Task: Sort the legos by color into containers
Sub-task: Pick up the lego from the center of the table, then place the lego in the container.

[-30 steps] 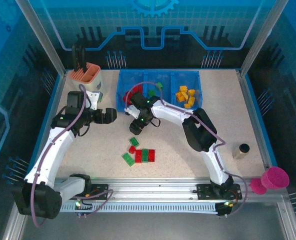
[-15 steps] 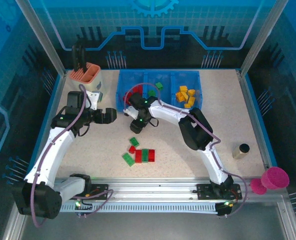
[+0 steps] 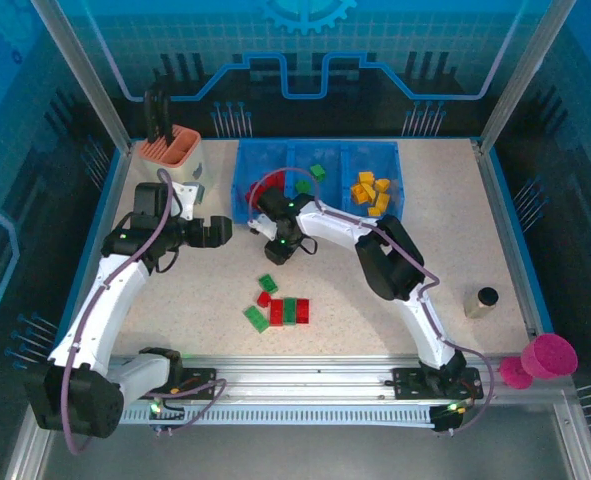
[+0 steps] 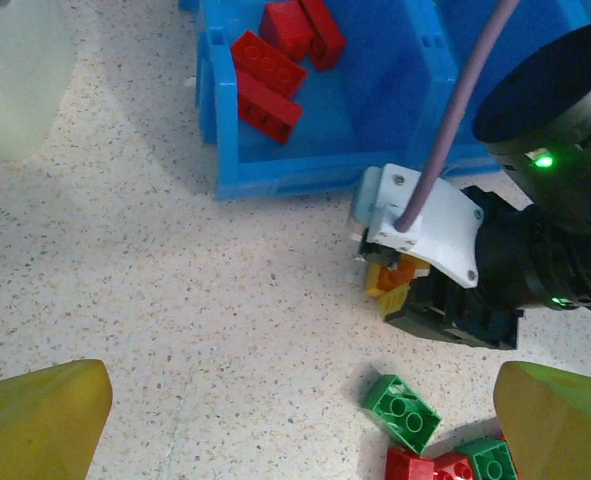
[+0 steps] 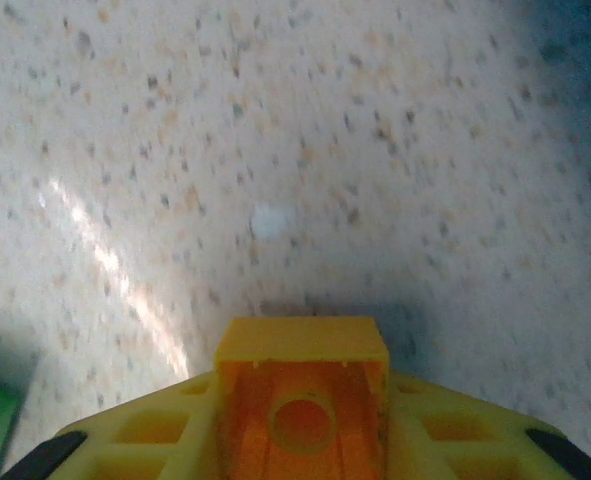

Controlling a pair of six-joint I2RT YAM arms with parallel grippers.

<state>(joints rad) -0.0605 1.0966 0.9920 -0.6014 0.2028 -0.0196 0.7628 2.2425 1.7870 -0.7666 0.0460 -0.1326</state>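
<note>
Fingers [image 5: 125, 445] of the right gripper [image 3: 280, 250] are clamped on an orange-yellow brick [image 5: 300, 395]. It is pinched by its two sides, hollow underside toward the wrist camera, low over the speckled table [image 3: 175, 290]. In the left wrist view this brick is seen just in front of the near wall of the blue tray [image 4: 275, 180], by the compartment of red bricks [image 4: 270, 80]. That bin is judged wrong for it: orange-yellow bricks [image 3: 371, 192] are gathered in the right compartment, green ones [image 3: 318, 171] in the middle, so a lift and a carry across the tray are called for. The left gripper [image 3: 218, 231] is held aside, its fingers [image 4: 45, 415] spread wide with nothing between them, probably so that the right arm is given room. Green and red bricks [image 3: 280, 308] lie unsorted on the table.
</note>
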